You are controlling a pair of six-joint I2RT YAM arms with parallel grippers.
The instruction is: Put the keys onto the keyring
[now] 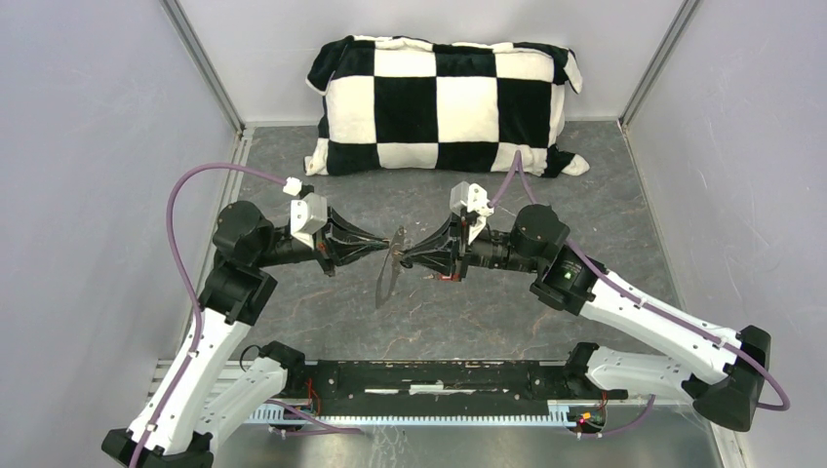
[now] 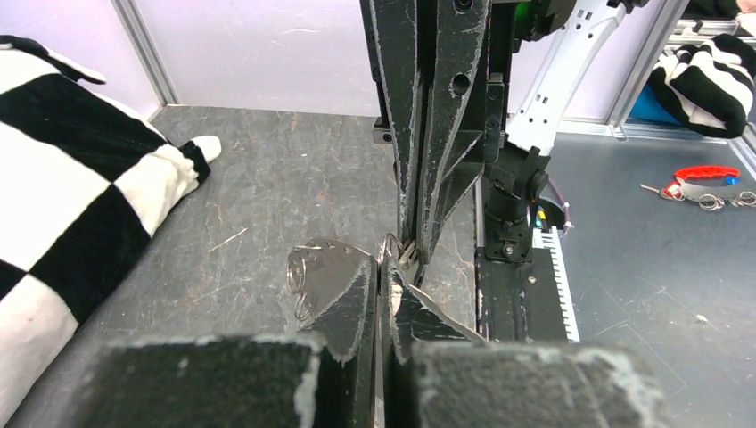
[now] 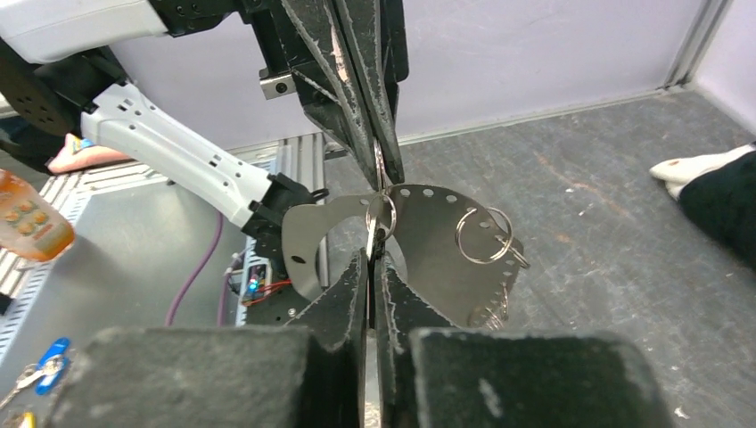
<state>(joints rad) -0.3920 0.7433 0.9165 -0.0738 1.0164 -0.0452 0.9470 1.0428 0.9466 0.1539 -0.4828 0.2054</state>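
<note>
Closest, your right jaws and left jaws meet tip to tip, both clamped fully closed on the flat grey keyring (image 3: 428, 241) between them.

Closed left gripper (image 1: 387, 250) and closed right gripper (image 1: 411, 256) meet tip-to-tip.
</note>
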